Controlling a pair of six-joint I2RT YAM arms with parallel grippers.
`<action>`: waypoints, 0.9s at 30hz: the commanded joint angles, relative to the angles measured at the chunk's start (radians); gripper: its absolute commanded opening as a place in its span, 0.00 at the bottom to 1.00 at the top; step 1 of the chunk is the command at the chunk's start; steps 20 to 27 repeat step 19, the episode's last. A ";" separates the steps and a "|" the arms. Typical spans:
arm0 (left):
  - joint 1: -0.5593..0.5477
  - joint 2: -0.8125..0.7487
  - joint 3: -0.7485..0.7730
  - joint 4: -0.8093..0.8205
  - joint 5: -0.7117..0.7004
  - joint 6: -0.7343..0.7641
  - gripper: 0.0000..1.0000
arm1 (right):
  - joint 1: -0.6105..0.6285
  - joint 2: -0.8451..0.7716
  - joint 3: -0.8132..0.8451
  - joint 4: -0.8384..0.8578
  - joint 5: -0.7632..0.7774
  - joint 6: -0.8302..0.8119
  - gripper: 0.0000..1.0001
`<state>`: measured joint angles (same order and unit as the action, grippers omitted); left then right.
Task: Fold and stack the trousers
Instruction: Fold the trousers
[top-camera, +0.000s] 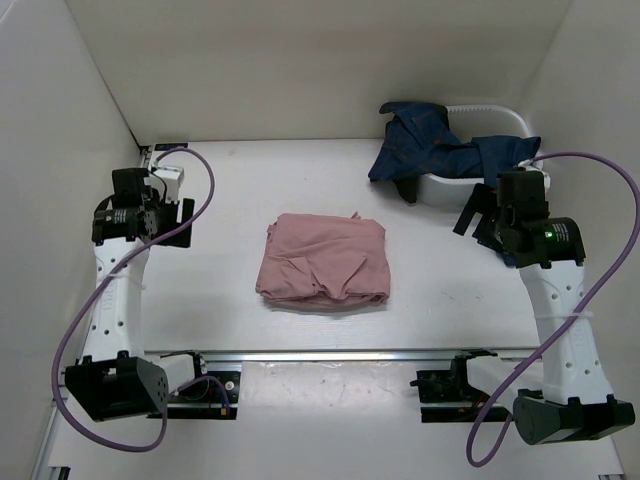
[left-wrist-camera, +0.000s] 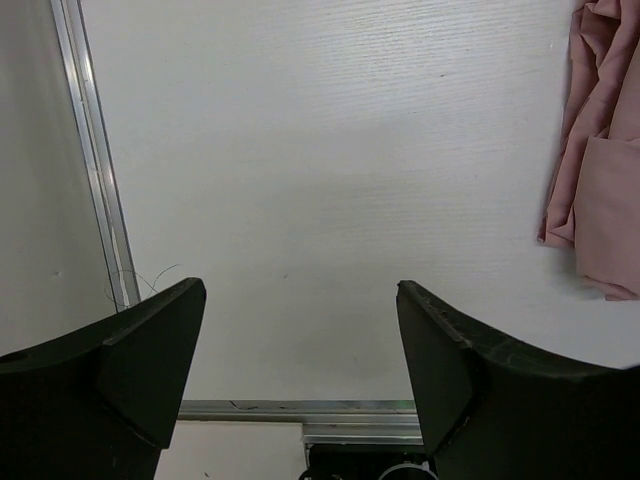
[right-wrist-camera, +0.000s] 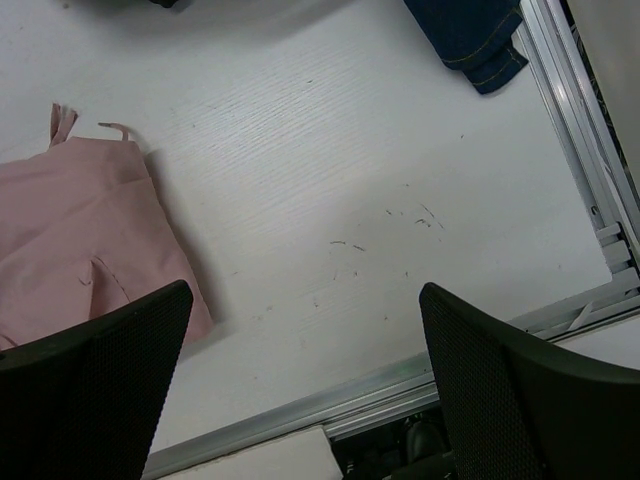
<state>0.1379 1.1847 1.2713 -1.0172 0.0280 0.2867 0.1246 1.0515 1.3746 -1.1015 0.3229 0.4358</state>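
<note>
Two arms, one pink garment, three views.

Top view: the trousers (top-camera: 322, 262) lie folded into a rough, wrinkled rectangle at the middle of the white table (top-camera: 230, 180), clear of both arms. The left gripper (top-camera: 180, 222) sits well to the left of the bundle, near the table's left edge. The right gripper (top-camera: 474, 218) is off to the right of the bundle, just in front of a white tub (top-camera: 503, 111) at the far right corner. A dark blue denim garment (top-camera: 430, 148) is draped over the tub's rim and spills onto the table. From this height I cannot read either jaw gap with confidence.

Left wrist view: the left gripper (left-wrist-camera: 300, 300) has its two dark fingers spread wide, with only bare table (left-wrist-camera: 330, 150) between them. The trousers (left-wrist-camera: 600, 190) show as a strip of pink folds along the right edge, apart from the fingers. A metal rail (left-wrist-camera: 95, 170) runs down the left side.

Right wrist view: the right gripper (right-wrist-camera: 305, 300) is likewise spread wide, gripping nothing, bare table between the fingers. The trousers (right-wrist-camera: 80, 235) lie at the left, one flat folded corner passing behind the left finger in the picture; whether it touches the cloth I cannot tell. A thin cord end (right-wrist-camera: 118, 128) curls off the top corner of the cloth. A denim hem (right-wrist-camera: 475, 35) enters at the top, beside a metal rail (right-wrist-camera: 560, 90) on the right.
</note>
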 joint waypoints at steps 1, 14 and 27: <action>0.015 -0.022 -0.010 -0.006 -0.013 -0.014 0.89 | 0.000 -0.008 0.032 -0.006 0.018 -0.022 0.99; 0.015 -0.022 0.011 -0.015 -0.013 -0.014 0.90 | 0.000 -0.036 0.023 -0.006 0.033 -0.022 0.99; 0.015 -0.022 0.002 -0.015 -0.013 -0.014 0.90 | 0.000 -0.047 0.014 -0.006 0.047 -0.022 0.99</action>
